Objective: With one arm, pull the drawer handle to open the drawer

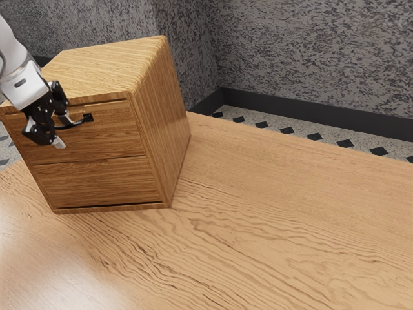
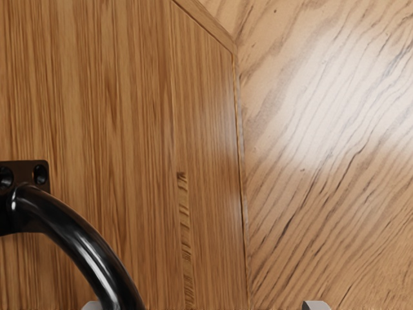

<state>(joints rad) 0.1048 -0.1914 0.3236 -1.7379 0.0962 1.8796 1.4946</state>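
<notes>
At the exterior view's left, we saw the gripper at the handle of the upper drawer, which looked shut. We judged this the grasp step, with the pull not begun.

In the wrist view, the handle ran past the fingertips, which were wide apart, so the jaws were released. Next, we judged: clench, then pull straight out. We read no writing or labels.

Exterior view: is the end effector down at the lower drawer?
No, the end effector is at the black handle on the upper drawer.
</notes>
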